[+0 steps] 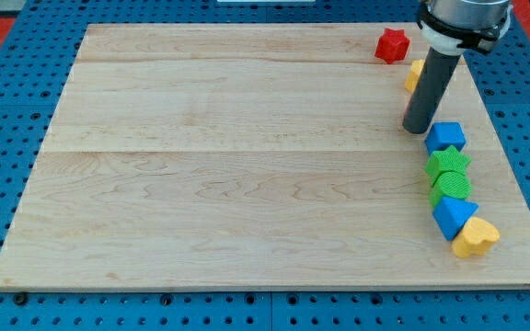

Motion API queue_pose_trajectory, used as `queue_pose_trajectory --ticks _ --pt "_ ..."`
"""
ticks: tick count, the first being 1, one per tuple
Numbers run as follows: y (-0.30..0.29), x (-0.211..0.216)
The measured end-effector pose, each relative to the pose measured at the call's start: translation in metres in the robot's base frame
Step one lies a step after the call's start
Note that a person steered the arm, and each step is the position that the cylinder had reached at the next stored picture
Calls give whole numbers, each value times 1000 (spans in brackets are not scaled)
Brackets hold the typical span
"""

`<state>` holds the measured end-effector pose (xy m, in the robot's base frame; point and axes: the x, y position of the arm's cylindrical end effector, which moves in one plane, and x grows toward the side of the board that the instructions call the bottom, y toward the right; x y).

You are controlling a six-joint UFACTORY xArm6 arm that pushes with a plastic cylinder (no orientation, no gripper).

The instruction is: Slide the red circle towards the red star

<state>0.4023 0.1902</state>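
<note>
The arm is reaching down from the view's top right corner, only its grey wrist housing and white collar showing. Below the collar the straight dark rod is hanging nearly upright, leaning slightly toward the view's left. My tip (417, 129) is apparently resting on the counter (247, 165).

Board: pale wooden board (247, 165) of joined planks, lying on a blue perforated base (7, 138).
Top right: red star-shaped block (392, 45); a yellow block (414, 75) just to its lower right, partly hidden by the rod, shape unclear.
Right edge column: blue pentagon-like block (445, 137), green star block (449, 163), green round block (452, 187), blue triangular block (453, 217), yellow heart-shaped block (475, 237), each touching the next.
Red circle: cannot be made out.
Tip: my tip (417, 129) rests on the board, just left of the blue pentagon-like block.
</note>
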Motion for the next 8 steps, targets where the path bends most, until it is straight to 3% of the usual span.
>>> queue_pose_trajectory --ticks 2,3,4,5,7,8 --pt "-48 -17" --pt "12 2" --pt "21 2" --pt "35 -41" --pt "-7 -91" --pt "-8 -57"
